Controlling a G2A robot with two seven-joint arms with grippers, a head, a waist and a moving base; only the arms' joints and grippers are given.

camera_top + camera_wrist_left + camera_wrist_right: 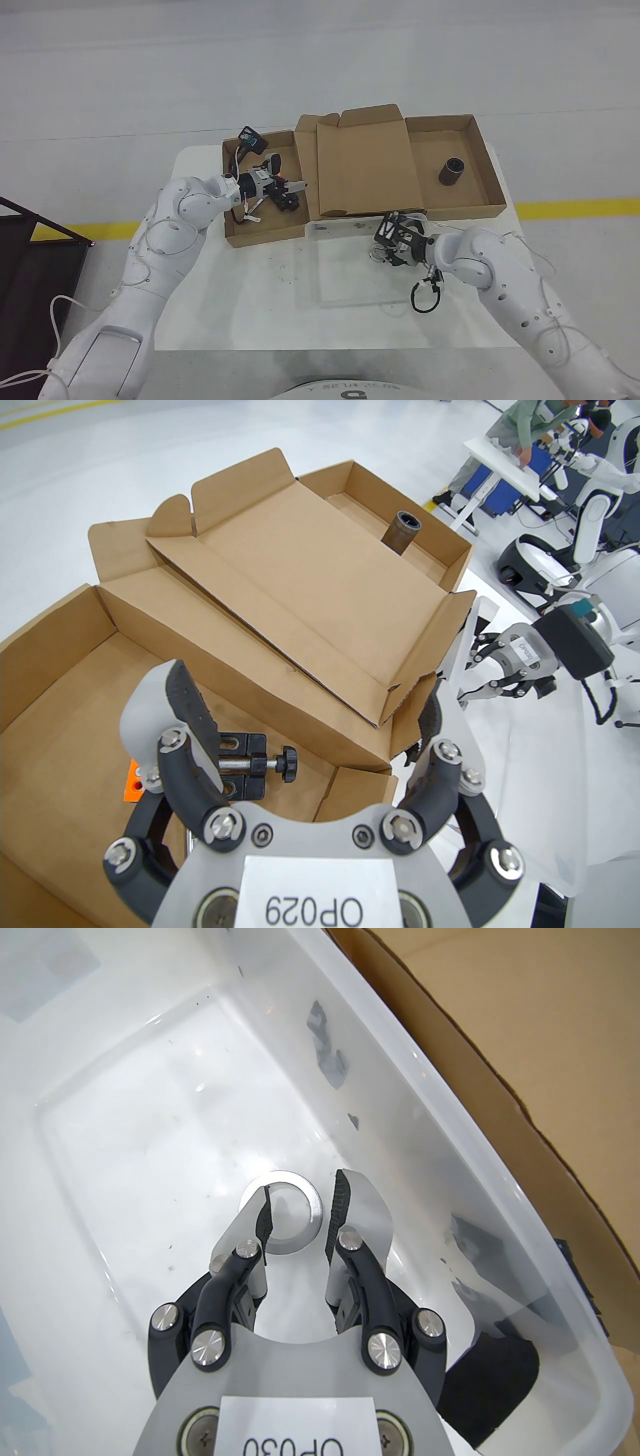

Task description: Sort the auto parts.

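We've got the right tool point(302, 1208) spread in the clear plastic bin point(450, 1128) mid-table, its fingers straddling a flat shiny metal ring point(285, 1177). The left tool point(307, 705) gapes wide over the far-left cardboard box point(60, 680), above a black screw clamp point(250, 762).

Colour key: plain brown cardboard box point(360, 165), black clamp point(250, 765), orange tag point(134, 782), dark brown sleeve point(451, 171), silver ring point(315, 1210), translucent white bin point(400, 1093), white table point(250, 300), yellow stripe point(580, 208) on pale grey floor point(300, 60).
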